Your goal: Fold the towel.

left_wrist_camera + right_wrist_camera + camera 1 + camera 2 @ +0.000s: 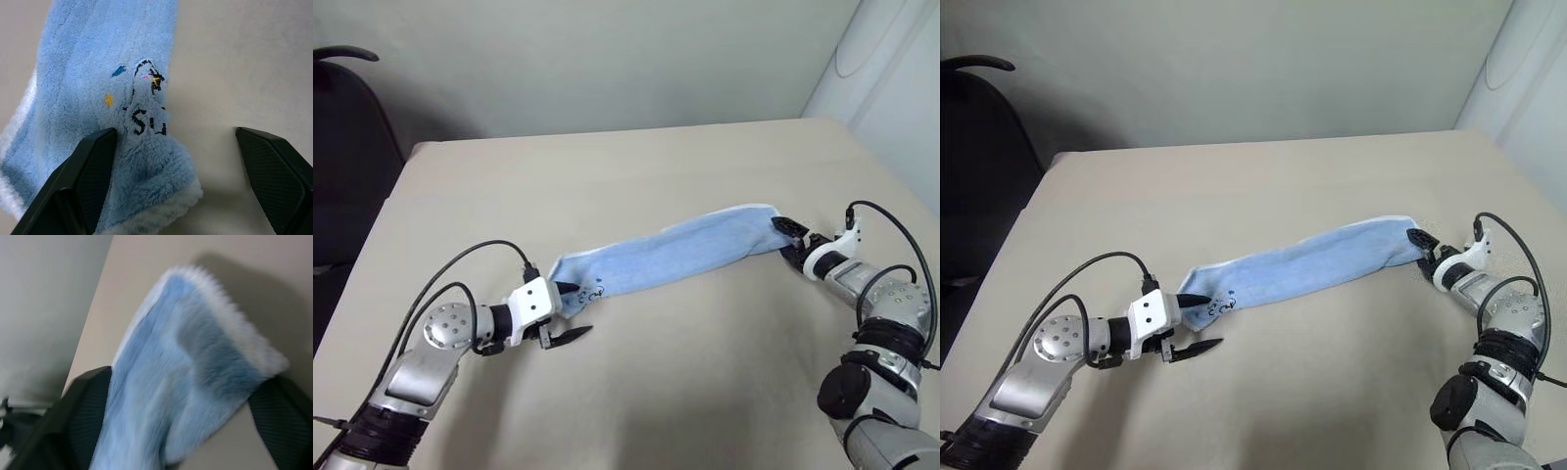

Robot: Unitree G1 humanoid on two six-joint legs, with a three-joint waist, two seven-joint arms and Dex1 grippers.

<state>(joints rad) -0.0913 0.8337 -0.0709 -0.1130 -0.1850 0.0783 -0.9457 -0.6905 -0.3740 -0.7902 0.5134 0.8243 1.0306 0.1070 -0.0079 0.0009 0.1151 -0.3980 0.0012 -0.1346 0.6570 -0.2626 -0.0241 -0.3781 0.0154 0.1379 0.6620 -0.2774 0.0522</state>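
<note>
The towel lies as a long narrow strip across the middle of the tabletop. The left pincer is open at its lower-left end; the right pincer stands open around its right end. It looks light, soft and floppy, best pinched at the end corners.

Light-blue towel bunched into a long strip on the table

Fluffy terry with white-trimmed edges, it lies slantwise, the end with the small dark embroidered mark nearer, the other farther right.
</note>
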